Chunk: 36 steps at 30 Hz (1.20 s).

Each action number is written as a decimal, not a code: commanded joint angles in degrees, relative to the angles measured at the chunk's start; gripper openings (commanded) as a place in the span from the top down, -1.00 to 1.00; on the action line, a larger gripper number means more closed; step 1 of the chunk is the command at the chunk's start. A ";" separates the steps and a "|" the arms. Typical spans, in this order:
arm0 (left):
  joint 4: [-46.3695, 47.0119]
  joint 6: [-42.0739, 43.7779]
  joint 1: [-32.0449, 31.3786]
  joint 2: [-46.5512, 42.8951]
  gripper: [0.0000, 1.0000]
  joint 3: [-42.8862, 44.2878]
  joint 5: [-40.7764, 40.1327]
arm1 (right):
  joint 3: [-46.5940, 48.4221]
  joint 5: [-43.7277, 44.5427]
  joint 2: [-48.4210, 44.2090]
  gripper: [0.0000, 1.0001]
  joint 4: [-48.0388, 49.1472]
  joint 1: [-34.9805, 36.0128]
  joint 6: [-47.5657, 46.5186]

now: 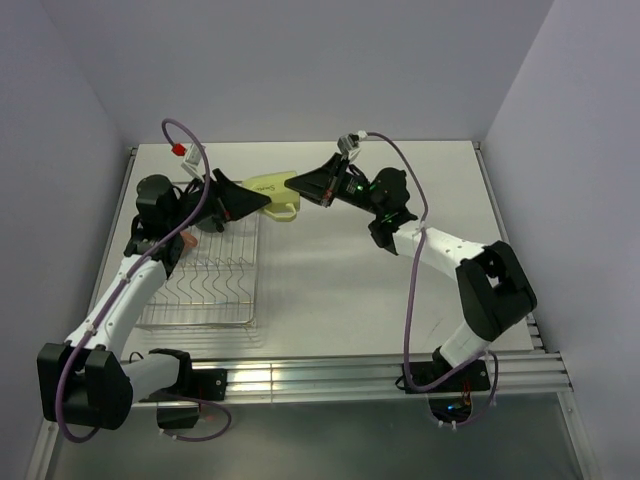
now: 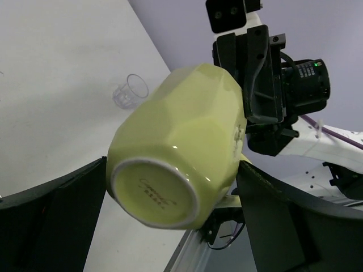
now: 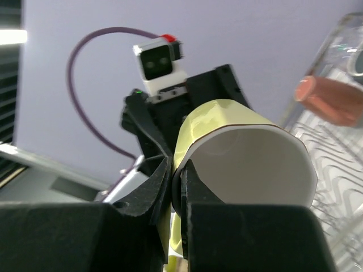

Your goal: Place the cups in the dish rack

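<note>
1. Pale yellow-green ceramic cup (image 1: 272, 188) is held aloft, tilted, beside the far right corner of the silver wire dish rack (image 1: 205, 292).
2. Right hand (image 3: 177, 177) is clamped on its rim.
3. Left hand (image 1: 252, 202) is spread apart around its base.

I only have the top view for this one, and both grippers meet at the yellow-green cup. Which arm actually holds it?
Observer: The right gripper. Its wrist view shows the jaws pinched on the rim wall of the yellow-green cup, one finger inside and one outside.
Operator: What about the left one?
Observer: The left gripper is wide open. Its fingers flank the cup's base and are not closed on it.
Operator: Is any other cup out on the table?
Observer: Yes, the left wrist view shows a clear glass tumbler on the table beyond the cup.
</note>
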 commanded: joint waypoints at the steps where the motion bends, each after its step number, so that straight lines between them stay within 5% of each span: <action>1: 4.78 -1.59 -0.34 -1.62 -0.99 -0.58 1.62 | 1.44 -0.94 1.38 1.00 21.97 1.33 10.14; 19: 3.99 -2.04 -0.43 -4.61 -0.93 0.73 -0.14 | -1.29 -0.33 2.53 1.00 21.02 3.27 7.88; 31: 1.36 -2.48 -0.43 -4.70 -0.34 1.61 3.03 | 0.38 0.90 2.80 1.00 18.83 3.27 5.86; 36: 1.18 -2.92 -0.43 -3.99 -0.54 1.88 6.19 | 1.17 1.08 2.88 1.00 16.89 3.27 4.54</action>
